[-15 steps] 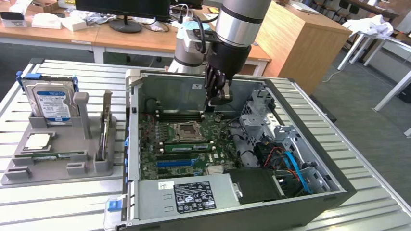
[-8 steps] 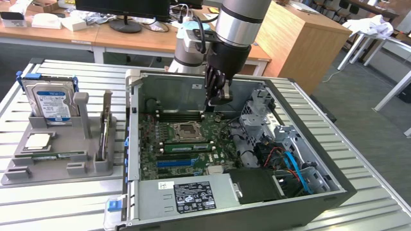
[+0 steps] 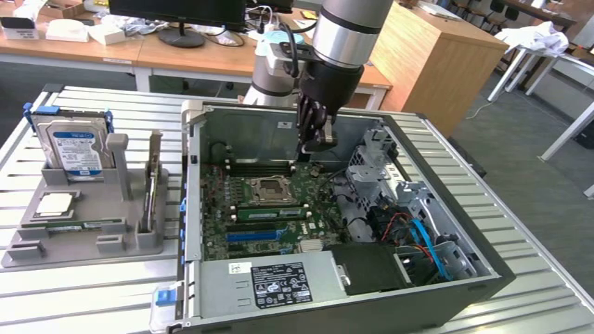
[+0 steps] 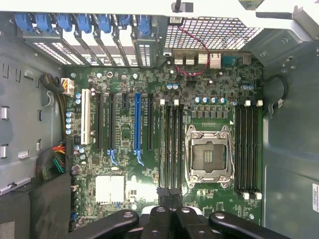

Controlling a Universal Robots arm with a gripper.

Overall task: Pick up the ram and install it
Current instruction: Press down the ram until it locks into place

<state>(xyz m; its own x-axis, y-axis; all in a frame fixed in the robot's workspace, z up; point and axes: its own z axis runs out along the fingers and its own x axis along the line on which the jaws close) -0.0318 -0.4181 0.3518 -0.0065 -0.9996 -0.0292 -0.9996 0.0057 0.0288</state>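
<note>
The gripper (image 3: 316,145) hangs inside the open case (image 3: 483,275), over the far side of the motherboard (image 3: 269,229), just beyond the empty socket (image 3: 269,189). In the wrist view its black fingers (image 4: 158,219) are pressed together, closed, and nothing green shows between them. They line up with the bank of memory slots (image 4: 170,144) beside the socket, and one of those slots holds a green memory stick.

The ram (image 3: 82,226) appears to be out on the grey tray (image 3: 55,252), well apart from the gripper at the exterior view's left. It lies flat as a thin green strip along the tray's near part. Its long axis runs left to right across that view, one end toward the case. The processor (image 3: 54,203) sits just behind it and the hard drive (image 3: 74,149) stands farther back.
</note>
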